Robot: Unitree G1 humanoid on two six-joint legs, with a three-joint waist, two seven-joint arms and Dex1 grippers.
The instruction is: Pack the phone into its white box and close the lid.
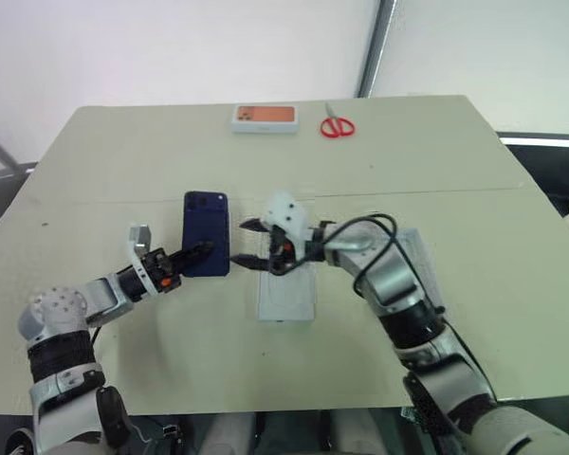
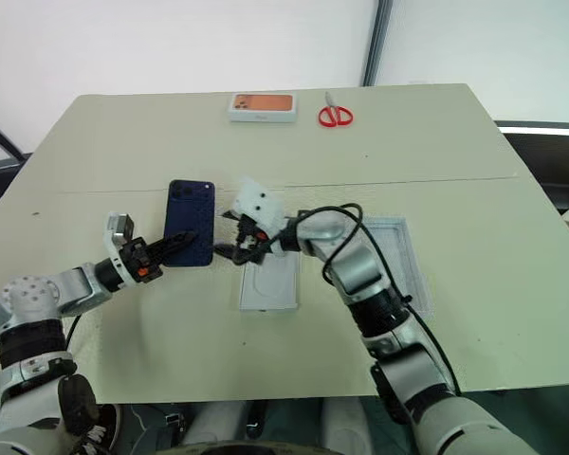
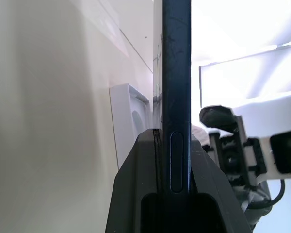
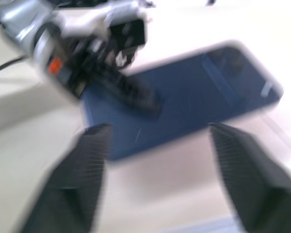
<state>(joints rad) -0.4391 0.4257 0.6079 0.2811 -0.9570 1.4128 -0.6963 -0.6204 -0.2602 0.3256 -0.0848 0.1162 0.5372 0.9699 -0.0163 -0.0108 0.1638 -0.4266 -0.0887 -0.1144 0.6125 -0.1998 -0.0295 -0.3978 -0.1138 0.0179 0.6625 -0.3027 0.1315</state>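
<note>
Now my left end effector pinches the slim dark navy-blue glossy phone by its edge above the pale bench. Just right, my right end effector hovers spread wide beside it, over a flat white insert.

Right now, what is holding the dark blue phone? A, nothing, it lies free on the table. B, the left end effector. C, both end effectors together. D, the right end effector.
B: the left end effector is clamped on the left long edge of the phone, its fingers on both faces in the left wrist view, while the right end effector stands open beside the phone.
</note>
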